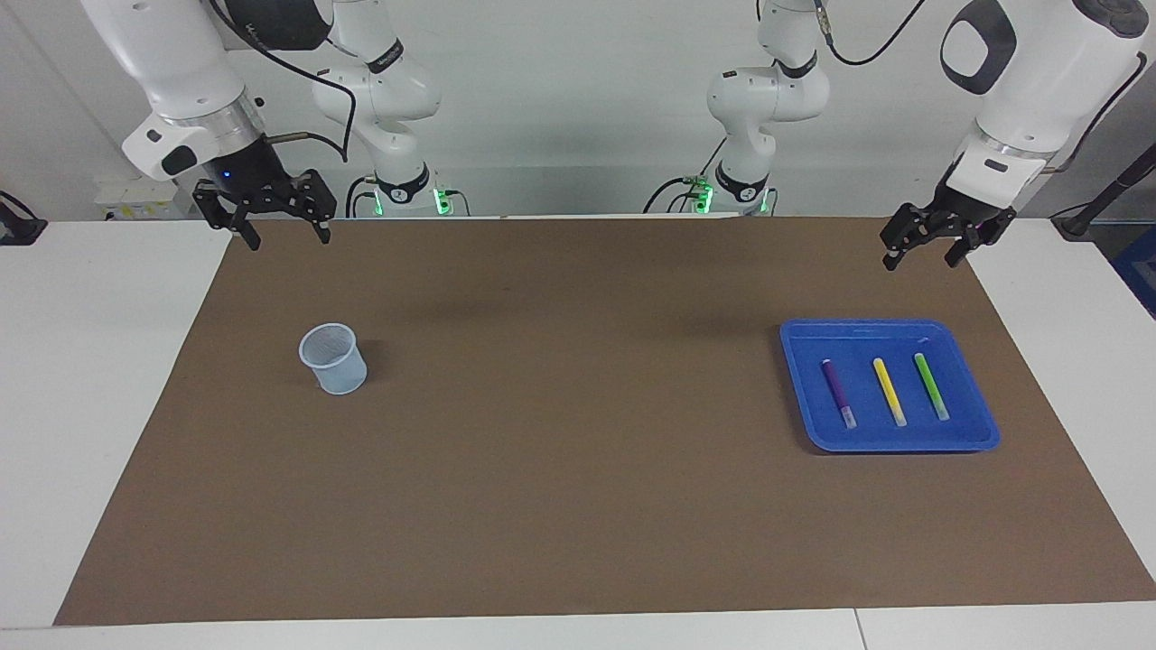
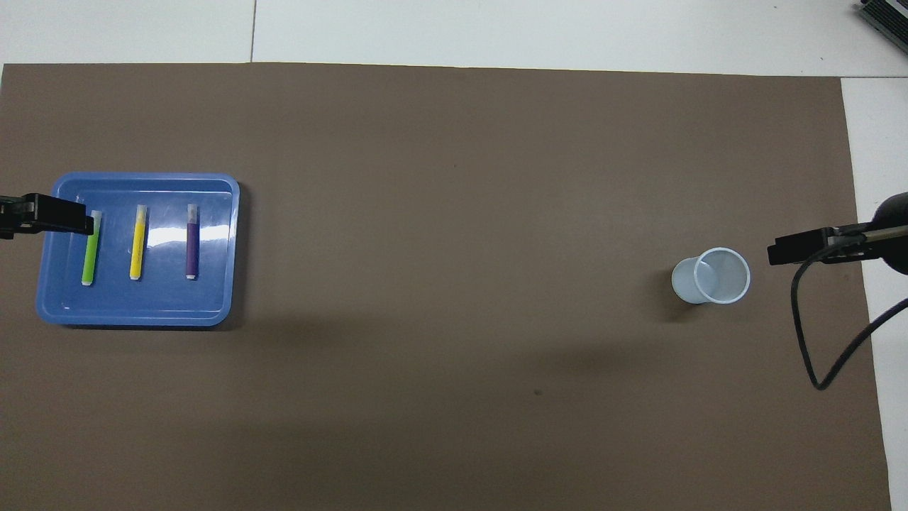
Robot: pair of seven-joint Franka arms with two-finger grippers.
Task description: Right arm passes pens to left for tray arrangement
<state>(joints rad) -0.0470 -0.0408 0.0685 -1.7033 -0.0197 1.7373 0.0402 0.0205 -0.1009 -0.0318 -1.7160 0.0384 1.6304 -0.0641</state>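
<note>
The blue tray [image 1: 813, 343] lies on the brown mat toward the left arm's end. Three pens lie side by side in it: purple [image 1: 837, 391], yellow [image 1: 889, 390] and green [image 1: 931, 385]. My left gripper [image 1: 921, 257] hangs open and empty, high in the air, touching nothing. In the overhead view one of its fingers [image 2: 53, 215] overlaps the tray's rim [image 2: 142, 318] beside the green pen [image 2: 90, 247]. My right gripper [image 1: 289, 239], with its blue light on, waits open and empty over the mat's edge at the right arm's end.
A small translucent pale-blue cup [image 1: 334, 359] stands upright on the mat toward the right arm's end. It looks empty from above [image 2: 713, 275]. A thin black cable [image 2: 805, 333] loops down from the right gripper. White table surrounds the mat.
</note>
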